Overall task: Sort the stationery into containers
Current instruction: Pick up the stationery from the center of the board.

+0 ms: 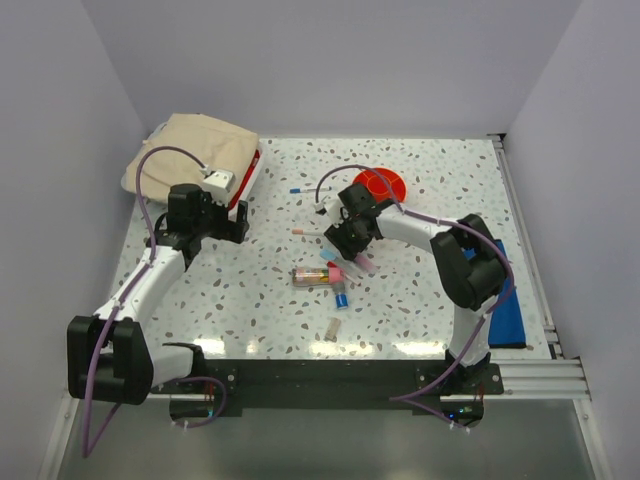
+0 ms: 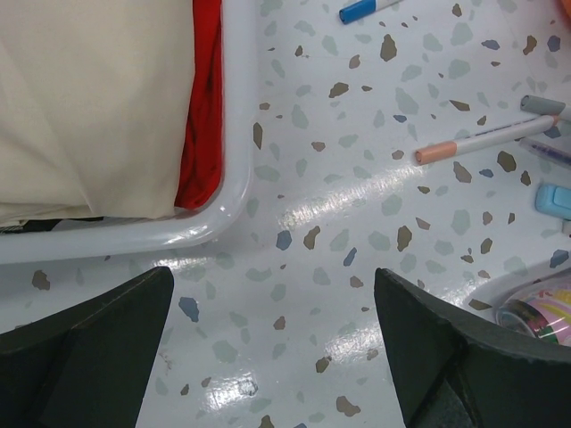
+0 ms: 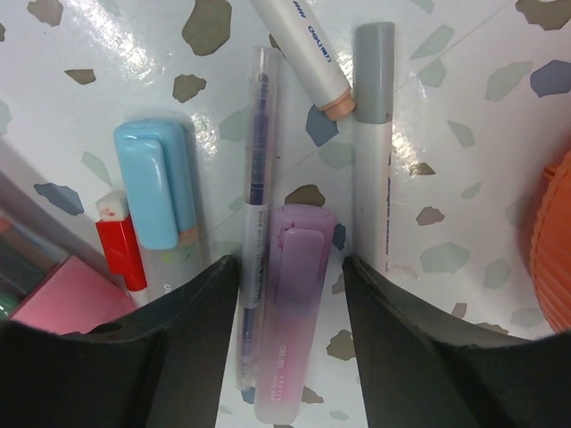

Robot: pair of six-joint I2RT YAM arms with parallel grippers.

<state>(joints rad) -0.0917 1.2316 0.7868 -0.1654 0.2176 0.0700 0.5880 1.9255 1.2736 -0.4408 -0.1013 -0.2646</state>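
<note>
I have the right gripper (image 3: 290, 263) low over the cluster of stationery, jaws partly drawn in but not clamped. A pink marker (image 3: 290, 312) lies lengthwise between the fingers (image 3: 178, 348), with a thin clear pen (image 3: 257, 178) tight against its left side. The pen runs along the left finger's inner edge, while a sliver of table shows between the marker and the right finger (so nothing is gripped as far as I can see).

Just outside the left finger lie a blue marker (image 3: 156, 192) and a small red-tipped piece (image 3: 120, 254). Outside the right finger lies a grey-capped pen (image 3: 373, 134), and a peach-tipped pen (image 3: 308, 53) slants in to touch its cap. The orange tub (image 3: 555, 241) sits at the right edge of this view, near but apart from the pens.

From above, the tub (image 1: 392, 180) stands just behind the right gripper. The clear tube (image 1: 312, 275) lies nearer to me, and a loose cap (image 1: 333, 327) nearer still.

The left gripper (image 2: 272, 276) is spread wide and holds nothing. It hangs over bare table beside the corner of the white tray (image 2: 234, 134) that carries the beige cloth (image 2: 89, 98), well apart from the cluster.
</note>
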